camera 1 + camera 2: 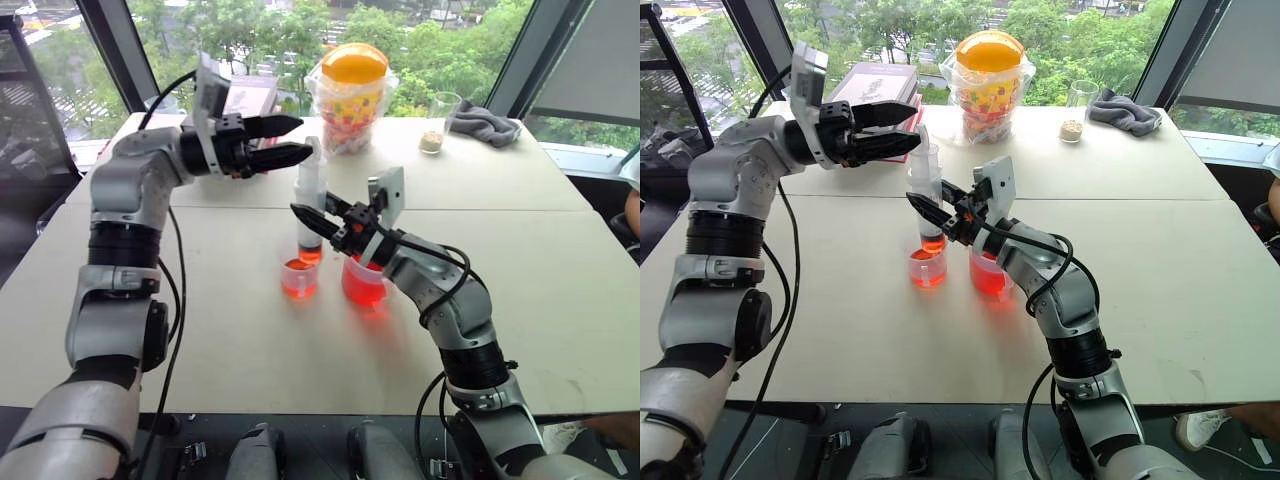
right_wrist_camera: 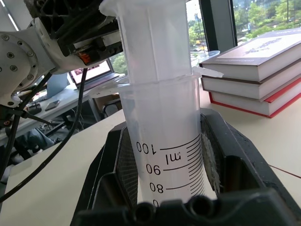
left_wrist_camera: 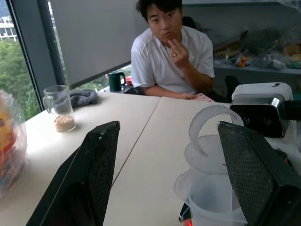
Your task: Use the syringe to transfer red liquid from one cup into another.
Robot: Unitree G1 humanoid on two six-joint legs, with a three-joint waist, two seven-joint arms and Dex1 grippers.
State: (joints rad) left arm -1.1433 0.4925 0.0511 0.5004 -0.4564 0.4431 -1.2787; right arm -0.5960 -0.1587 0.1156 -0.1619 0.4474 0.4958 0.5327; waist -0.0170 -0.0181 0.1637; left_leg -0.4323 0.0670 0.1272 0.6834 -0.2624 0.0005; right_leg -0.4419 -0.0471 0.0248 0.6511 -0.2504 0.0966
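The right gripper (image 1: pixel 312 222) is clamped on the syringe (image 1: pixel 309 205), forearm angled up and leftward. The left gripper (image 1: pixel 288 141) points rightward, level, fingers (image 3: pixel 96 174) spread either side of the plunger.

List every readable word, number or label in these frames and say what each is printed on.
"100", "90", "80" and "ml", as read with the barrel turned over, since they stand upside down in the right wrist view: on the syringe held upright in the right gripper.
Covers and spines of the stacked books: nothing legible.
Laptop screen behind: too blurred to read.
Snack packets in the yellow-lidded jar: print too small to read.
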